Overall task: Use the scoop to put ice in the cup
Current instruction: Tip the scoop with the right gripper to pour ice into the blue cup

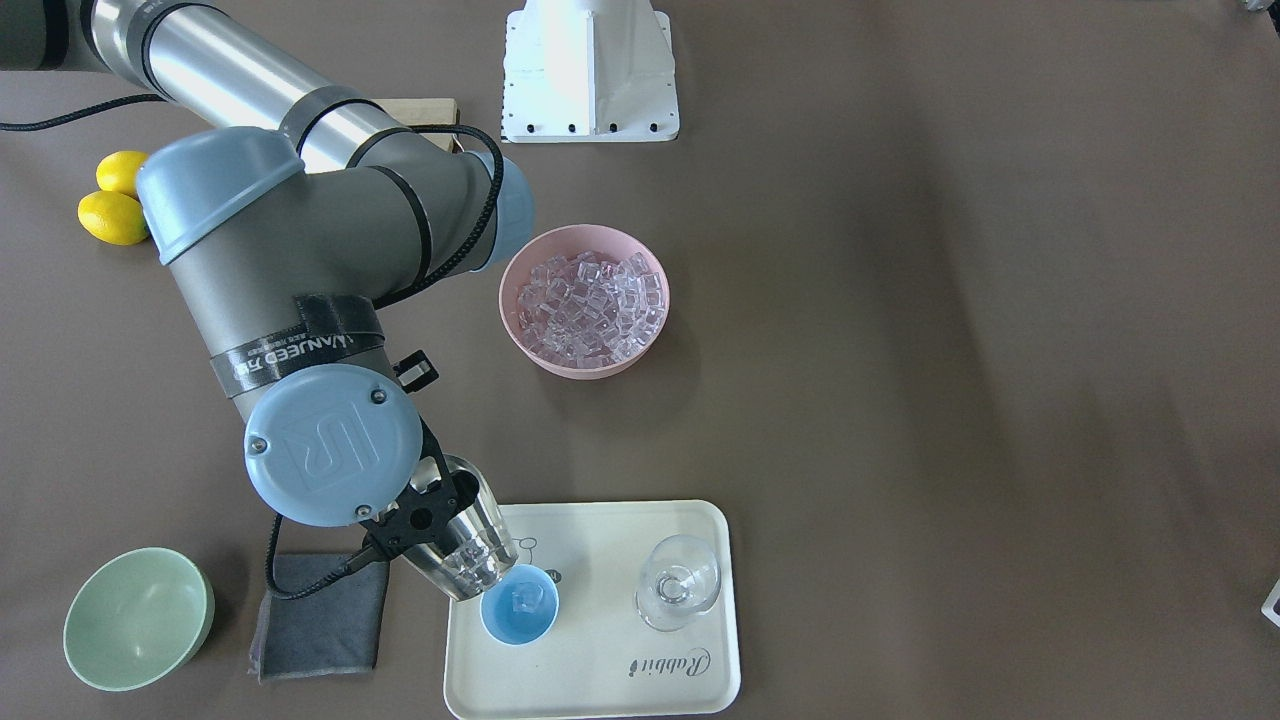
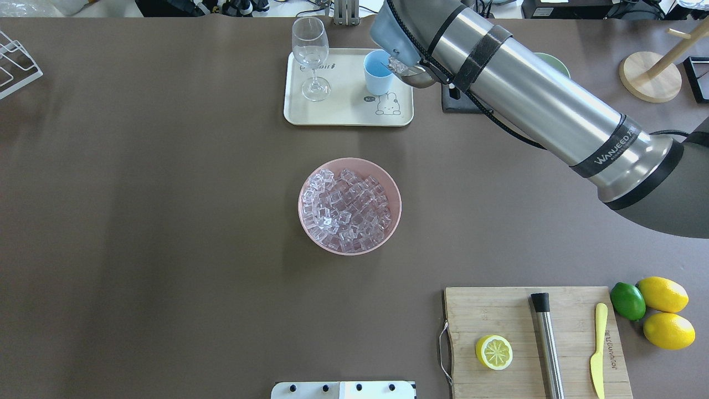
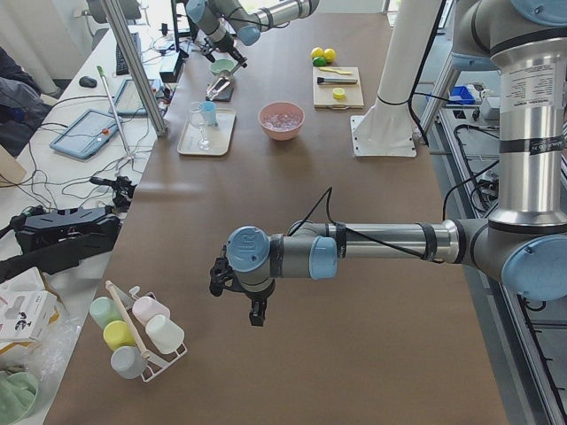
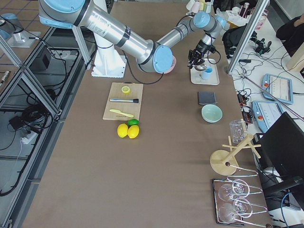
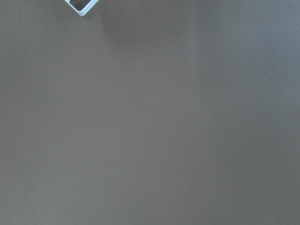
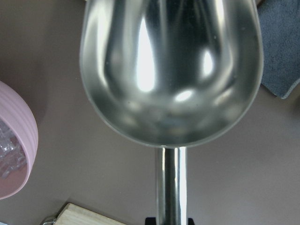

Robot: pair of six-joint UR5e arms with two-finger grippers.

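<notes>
Slanting scoop, mouth over cup

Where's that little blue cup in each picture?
Front-facing: cup bottom centre, on the cream tray.
Overhead: cup top centre.
Exterior left: cup far, upper left.
Exterior right: cup top, right of centre.
Left wrist: not in it.
Right wrist: not in it; scoop fills it.
Shared landmark: the tray, wine glass beside the cup.

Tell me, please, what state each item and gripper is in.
scoop: tilted toward the cup, ice at its mouth
cup: upright on the tray, some ice inside
pink bowl: full of ice
wine glass: upright, empty
green bowl: upright, empty
right gripper: shut on the scoop
left gripper: empty; cannot tell if open or shut
</notes>
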